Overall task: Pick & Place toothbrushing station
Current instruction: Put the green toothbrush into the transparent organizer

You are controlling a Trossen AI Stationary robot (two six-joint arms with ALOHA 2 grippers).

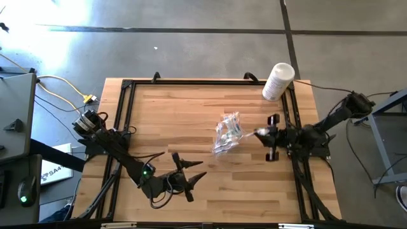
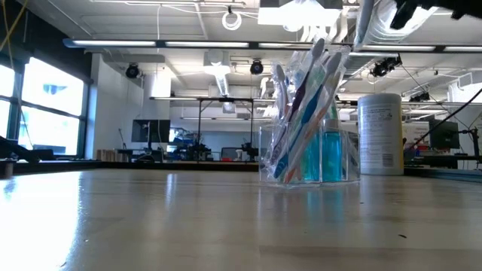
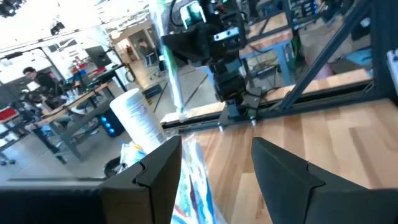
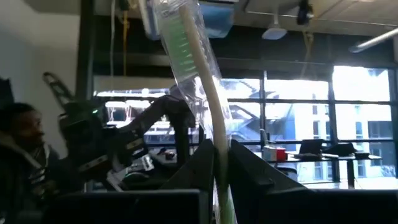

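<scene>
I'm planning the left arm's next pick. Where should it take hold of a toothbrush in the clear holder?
Probably by the upper stem of a toothbrush, coming from above: the brushes lean bristles-up out of the clear holder, whose walls block their lower ends. The left end effector is open.

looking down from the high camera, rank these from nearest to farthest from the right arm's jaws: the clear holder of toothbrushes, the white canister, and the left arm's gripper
1. Clear holder of toothbrushes: mid-table, just beside the right gripper.
2. White canister: at the table's far edge, on the right arm's side.
3. Left gripper: near edge, across the table.
</scene>
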